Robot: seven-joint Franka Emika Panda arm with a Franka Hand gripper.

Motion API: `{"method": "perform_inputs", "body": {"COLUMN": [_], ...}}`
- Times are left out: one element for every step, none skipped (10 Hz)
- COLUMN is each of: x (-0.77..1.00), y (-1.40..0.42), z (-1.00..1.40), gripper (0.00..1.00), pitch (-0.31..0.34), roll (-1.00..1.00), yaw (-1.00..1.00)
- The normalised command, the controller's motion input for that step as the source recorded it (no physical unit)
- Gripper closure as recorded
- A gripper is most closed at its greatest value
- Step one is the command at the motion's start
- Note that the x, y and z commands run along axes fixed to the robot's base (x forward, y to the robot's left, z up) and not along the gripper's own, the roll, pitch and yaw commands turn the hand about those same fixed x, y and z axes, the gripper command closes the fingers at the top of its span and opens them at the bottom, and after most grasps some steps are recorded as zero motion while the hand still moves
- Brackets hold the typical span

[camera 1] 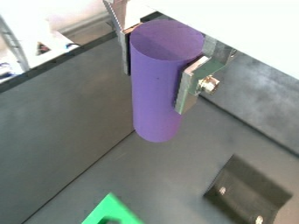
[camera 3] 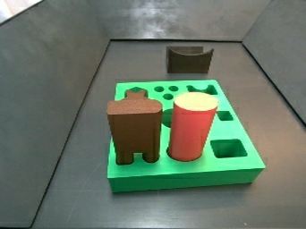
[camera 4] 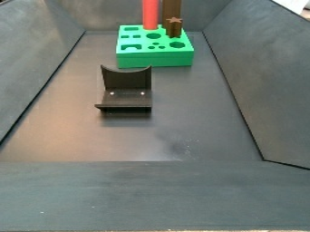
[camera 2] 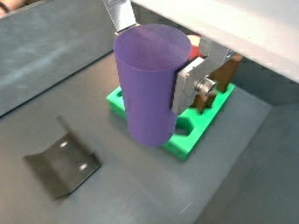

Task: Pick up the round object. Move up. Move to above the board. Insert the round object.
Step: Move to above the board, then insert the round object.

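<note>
My gripper (camera 1: 158, 68) is shut on the round object (camera 1: 158, 87), a purple cylinder held upright between the silver fingers (camera 1: 191, 83). Both wrist views show it. It hangs in the air, its lower end above the dark floor. In a wrist view the cylinder (camera 2: 149, 87) stands in front of the green board (camera 2: 194, 133), lifted above it and the floor. The board also shows in both side views (camera 3: 180, 174) (camera 4: 155, 50). Neither the gripper nor the purple cylinder shows in the side views.
A thick red cylinder (camera 3: 192, 130) and a dark brown notched block (camera 3: 134, 130) stand in the board. The dark fixture (camera 4: 123, 89) stands on the floor away from the board, also in both wrist views (camera 2: 65, 164) (camera 1: 247, 192). Sloping dark walls enclose the floor.
</note>
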Motion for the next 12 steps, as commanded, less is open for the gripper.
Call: {"method": "perform_inputs", "body": {"x": [0.40,0.40,0.42,0.44,0.45,0.35,0.21,0.15,0.00,-0.11,0.00,0.00], "y": [-1.00,-1.00,-1.00,-1.00,-0.97,-0.71,-0.33,-0.22,0.00,-0.16,-0.22,-0.25], "z": [0.11,0.11,0.11,0.11,0.12,0.09,0.05,0.04,-0.06,-0.41,-0.59,-0.64], "gripper": [1.00,1.00,1.00,1.00,1.00,1.00,1.00,1.00,1.00,1.00,1.00,1.00], "pitch": [0.194,0.140,0.133,0.139,0.145,0.146,0.131,0.106,-0.021,-0.177,-0.114,-0.130], "roll": [0.00,-0.01,0.01,0.00,0.00,0.01,0.02,0.02,0.00,0.00,-0.01,0.00], "yaw": [-0.05,-0.02,-0.01,0.00,0.00,0.01,0.00,0.00,0.00,0.00,0.00,0.00]}}
